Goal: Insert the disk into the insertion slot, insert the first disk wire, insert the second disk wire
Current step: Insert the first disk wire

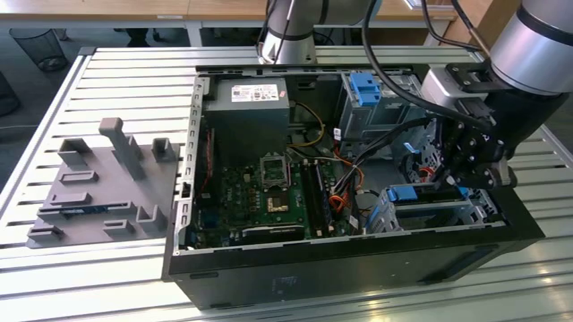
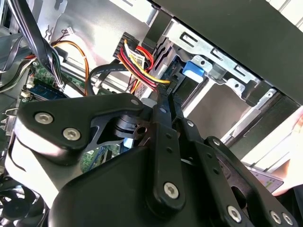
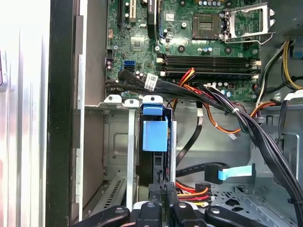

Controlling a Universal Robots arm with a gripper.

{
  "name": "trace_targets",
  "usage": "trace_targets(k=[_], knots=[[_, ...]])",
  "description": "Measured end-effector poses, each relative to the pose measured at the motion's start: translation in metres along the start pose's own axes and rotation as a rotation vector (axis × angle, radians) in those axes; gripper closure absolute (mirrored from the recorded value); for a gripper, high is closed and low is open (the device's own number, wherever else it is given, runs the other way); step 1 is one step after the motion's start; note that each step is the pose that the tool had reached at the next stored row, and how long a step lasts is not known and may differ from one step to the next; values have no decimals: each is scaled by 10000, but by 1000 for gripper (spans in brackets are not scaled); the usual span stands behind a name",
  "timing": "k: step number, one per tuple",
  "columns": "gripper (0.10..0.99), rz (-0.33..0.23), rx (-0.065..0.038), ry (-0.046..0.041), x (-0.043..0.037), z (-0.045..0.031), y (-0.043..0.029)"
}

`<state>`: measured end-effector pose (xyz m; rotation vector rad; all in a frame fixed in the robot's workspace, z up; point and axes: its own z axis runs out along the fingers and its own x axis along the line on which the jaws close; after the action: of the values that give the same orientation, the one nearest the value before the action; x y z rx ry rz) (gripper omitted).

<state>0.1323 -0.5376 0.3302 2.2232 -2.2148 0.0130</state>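
Observation:
The disk stands in the insertion slot (image 1: 439,216), a silver cage in the case corner on the exterior view's right. The blue caddy of the disk (image 1: 404,194) shows at the cage mouth in the exterior view, and the disk (image 3: 155,135) (image 2: 193,68) is in both wrist views. My gripper (image 1: 452,182) hangs right over the disk's rear edge. In the first wrist view the gripper (image 3: 161,201) is shut on a black connector of a disk wire (image 3: 191,190) with red, yellow and orange strands, held against the disk's edge. A second wire with a flat blue connector (image 3: 234,172) lies loose beside the cage.
A thick bundle of black cables (image 3: 246,123) crosses from the motherboard (image 1: 268,194) past the cage. A taller grey bay with a blue latch (image 1: 367,87) stands behind the cage. The power supply (image 1: 246,107) fills the back corner. A grey fixture plate (image 1: 98,188) lies outside the case.

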Motion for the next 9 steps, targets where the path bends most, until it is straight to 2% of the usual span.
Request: trace_targets(k=[9], knots=[[914,0,0,-5,0,13,0]])
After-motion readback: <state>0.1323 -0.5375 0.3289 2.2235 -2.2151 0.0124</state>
